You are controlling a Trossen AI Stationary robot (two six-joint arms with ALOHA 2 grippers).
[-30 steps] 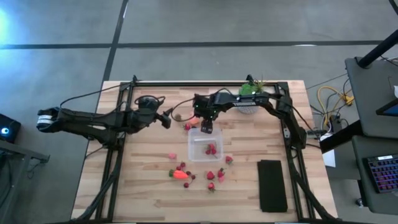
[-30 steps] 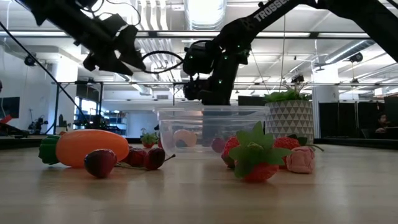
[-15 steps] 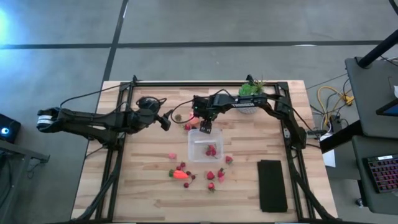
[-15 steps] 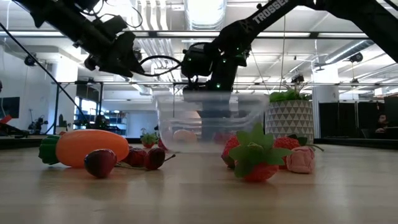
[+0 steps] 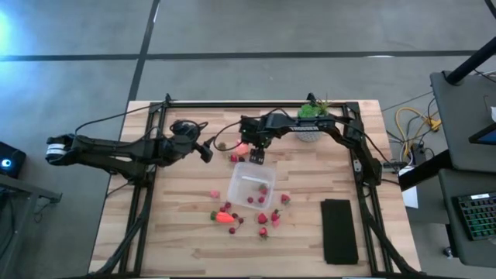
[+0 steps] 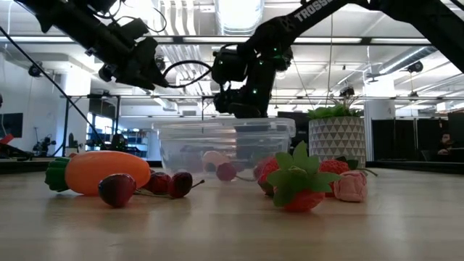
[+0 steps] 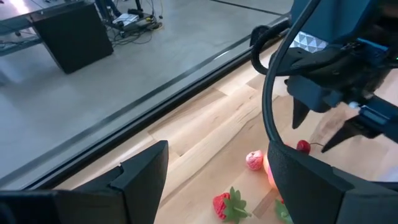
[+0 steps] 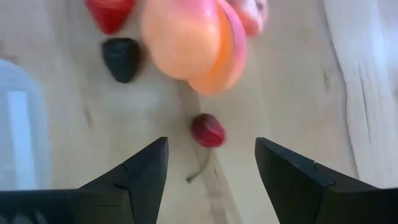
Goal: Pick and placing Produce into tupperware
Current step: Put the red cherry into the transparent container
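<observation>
The clear tupperware [image 5: 249, 186] [image 6: 221, 145] lies flat on its bottom on the table, turned askew, with a few red pieces inside. Around it on the wood lie more produce: an orange carrot [image 5: 225, 218] [image 6: 98, 172], red strawberries [image 5: 273, 218] [image 6: 297, 185], and a pink-orange round fruit [image 5: 242, 147] [image 8: 189, 37] with a cherry [image 8: 208, 129] beside it. My right gripper [image 5: 254, 157] [image 8: 211, 180] hangs open above the table just beyond the box's far edge, holding nothing. My left gripper [image 5: 208, 149] [image 7: 217, 180] hovers open to the left of the round fruit.
A green potted plant [image 5: 310, 124] [image 6: 337, 141] stands at the far edge behind the right arm. A flat black slab [image 5: 339, 231] lies near the right front corner. A dark metal frame [image 5: 155, 155] borders the table. Bare wood shows at the near left.
Half a second ago the tupperware was raised and tipped off the table under my right gripper. It now lies flat again, turned askew and shifted toward the near left, apart from the gripper. My right gripper has drawn slightly toward the far edge and up.
</observation>
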